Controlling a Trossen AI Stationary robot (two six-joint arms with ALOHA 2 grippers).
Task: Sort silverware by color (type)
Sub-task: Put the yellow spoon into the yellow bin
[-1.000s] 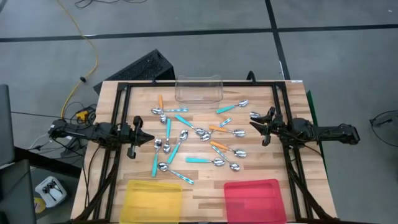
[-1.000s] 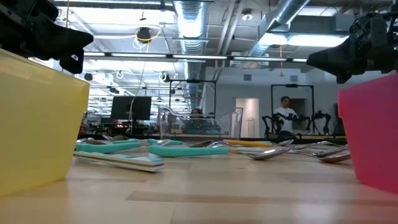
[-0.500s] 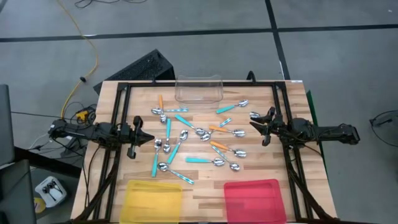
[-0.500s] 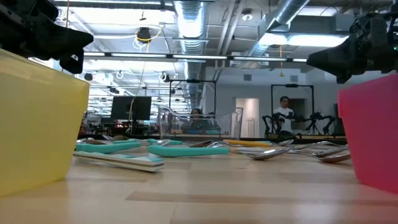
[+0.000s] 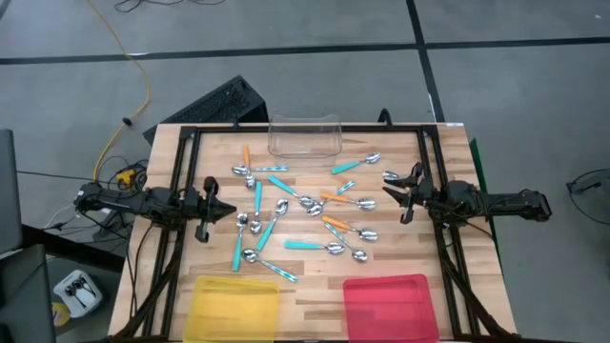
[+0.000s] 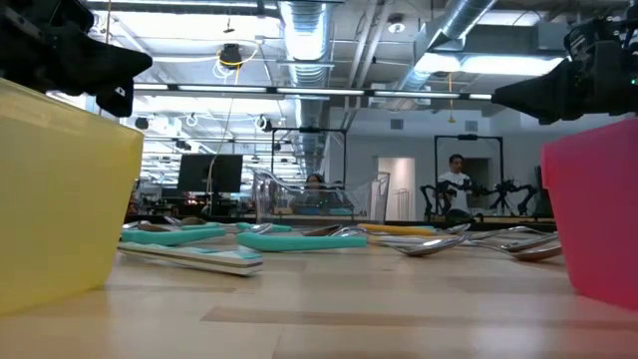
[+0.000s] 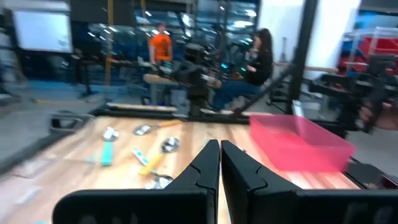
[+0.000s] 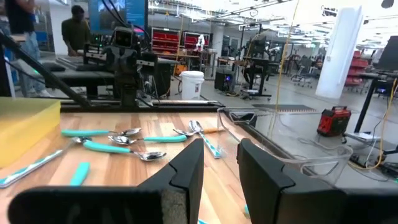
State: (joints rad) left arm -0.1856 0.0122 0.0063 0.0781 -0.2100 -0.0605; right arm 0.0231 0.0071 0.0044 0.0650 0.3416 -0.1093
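Robotics lab: exposed ceiling ducts (image 6: 299, 25), other robot arms (image 6: 498, 189) on far benches, monitors (image 6: 210, 171), red parts bins (image 8: 169, 41).

Left gripper (image 7: 219, 163) low in view, dark fingers (image 7: 202, 167) pressed together, nothing between them. Wooden table (image 7: 74, 149) ahead. Spoons (image 7: 166, 145) scattered on it: several teal handles (image 7: 107, 151), three orange handles (image 7: 151, 163), shiny bowls. Red tray (image 7: 300, 142) on table beside spoons. Opposite arm (image 7: 191, 78) beyond table. Behind: person in orange top (image 7: 161, 45), person in dark clothes (image 7: 258, 59).

Two slim black jointed arms, each tipped with a pincer of two dark, wedge-shaped fingers (image 8: 186, 171).
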